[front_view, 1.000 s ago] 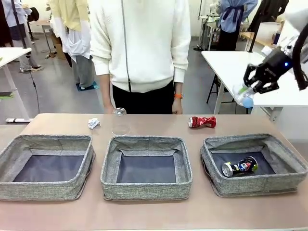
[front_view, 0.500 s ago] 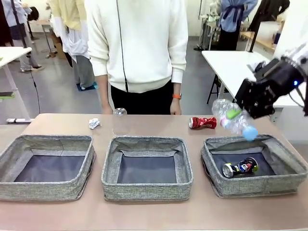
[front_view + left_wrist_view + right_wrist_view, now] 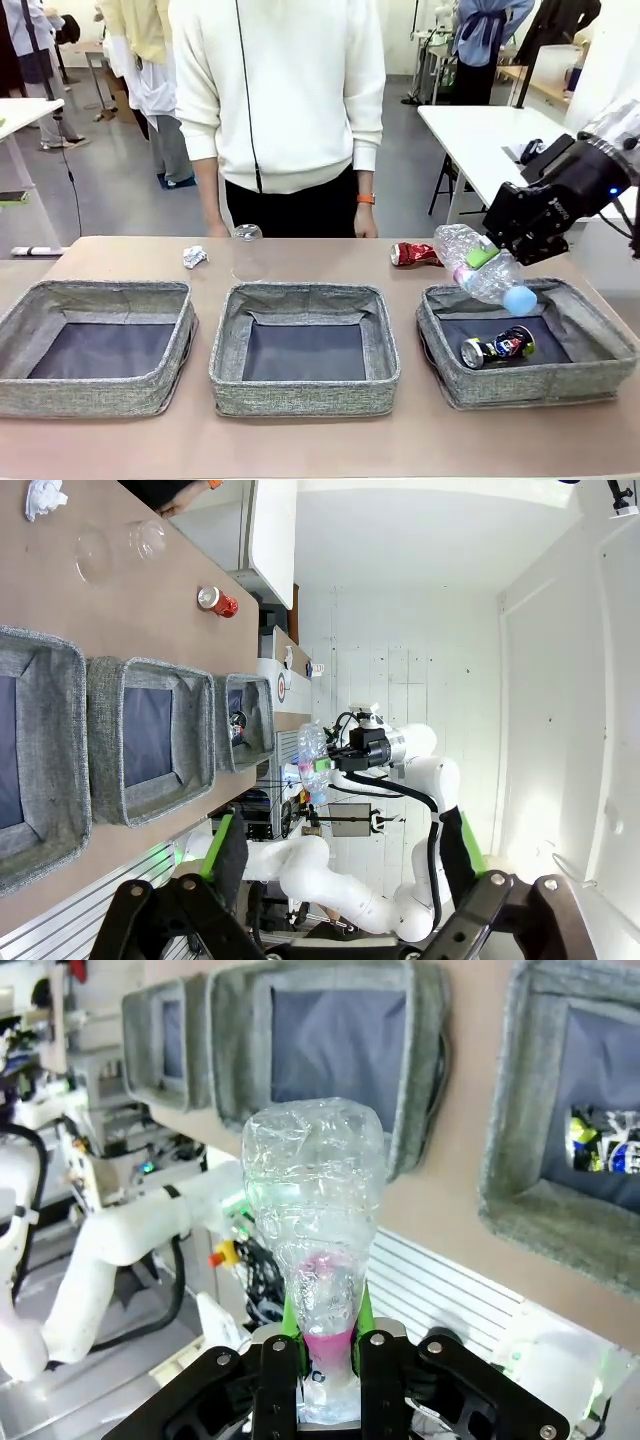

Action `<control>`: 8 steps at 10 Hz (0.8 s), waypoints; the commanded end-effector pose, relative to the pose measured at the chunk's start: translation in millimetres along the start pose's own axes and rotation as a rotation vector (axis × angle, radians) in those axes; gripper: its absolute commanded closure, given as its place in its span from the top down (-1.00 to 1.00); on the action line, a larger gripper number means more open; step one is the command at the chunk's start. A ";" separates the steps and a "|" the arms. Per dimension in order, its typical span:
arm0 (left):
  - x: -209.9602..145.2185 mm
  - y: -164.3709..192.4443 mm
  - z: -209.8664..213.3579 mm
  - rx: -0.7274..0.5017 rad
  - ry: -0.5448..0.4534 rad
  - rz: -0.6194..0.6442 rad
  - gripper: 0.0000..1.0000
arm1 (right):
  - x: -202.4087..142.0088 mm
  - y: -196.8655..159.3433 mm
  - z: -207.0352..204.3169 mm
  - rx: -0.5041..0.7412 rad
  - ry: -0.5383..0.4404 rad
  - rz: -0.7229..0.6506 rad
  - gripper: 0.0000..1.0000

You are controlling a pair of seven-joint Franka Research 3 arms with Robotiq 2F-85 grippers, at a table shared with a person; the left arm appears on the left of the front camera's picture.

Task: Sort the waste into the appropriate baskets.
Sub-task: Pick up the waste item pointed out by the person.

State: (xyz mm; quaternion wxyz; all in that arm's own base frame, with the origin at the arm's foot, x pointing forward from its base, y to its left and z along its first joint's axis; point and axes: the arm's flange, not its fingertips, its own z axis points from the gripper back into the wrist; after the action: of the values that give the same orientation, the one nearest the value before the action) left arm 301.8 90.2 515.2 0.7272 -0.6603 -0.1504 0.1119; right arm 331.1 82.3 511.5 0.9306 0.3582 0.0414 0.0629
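Note:
My right gripper [image 3: 503, 247] is shut on a crumpled clear plastic bottle [image 3: 478, 267], tilted with its blue cap down over the far left corner of the right basket [image 3: 600, 345]. In the right wrist view the bottle [image 3: 315, 1190] stands between the shut fingers [image 3: 290, 1322]. A crushed dark blue-silver can [image 3: 498, 347] lies inside that basket. On the table's far strip lie a crushed red can [image 3: 412, 254], a clear cup [image 3: 249, 252] and a white paper ball [image 3: 194, 257]. The middle basket [image 3: 300, 388] and left basket [image 3: 90, 398] hold nothing. My left gripper [image 3: 338, 880] is open, high beside the table.
A person in a white top [image 3: 280, 100] stands at the far edge, arms hanging down. A white side table [image 3: 480, 135] stands behind my right arm. Bare tabletop [image 3: 320, 440] runs in front of the baskets.
My right gripper has carried the bottle back towards me, nearly level, from over the side table to above the right basket's far left corner. The person has shifted slightly to the left.

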 end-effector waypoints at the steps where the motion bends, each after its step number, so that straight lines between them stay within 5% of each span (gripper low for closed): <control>1: -1.9 -2.1 -1.3 -0.018 0.001 -0.008 1.00 | -3.0 2.9 -3.1 -0.006 0.004 0.008 -0.59; 2: -1.9 -2.1 -1.3 -0.018 0.001 -0.008 1.00 | -3.2 41.4 -8.4 -0.032 -0.120 -0.002 -0.59; 5: -1.9 -2.1 -1.3 -0.018 0.001 -0.008 1.00 | -31.3 174.9 -10.2 -0.055 -0.228 -0.170 -0.59; 8: -1.9 -2.1 -1.3 -0.018 0.001 -0.008 1.00 | -46.9 237.4 -26.6 -0.159 -0.179 -0.301 -0.59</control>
State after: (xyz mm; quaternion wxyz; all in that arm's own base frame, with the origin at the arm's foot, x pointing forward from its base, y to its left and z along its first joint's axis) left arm 301.9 89.9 515.3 0.7274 -0.6602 -0.1503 0.1117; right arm 250.1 263.8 647.7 0.9493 0.3025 -0.0223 -0.0832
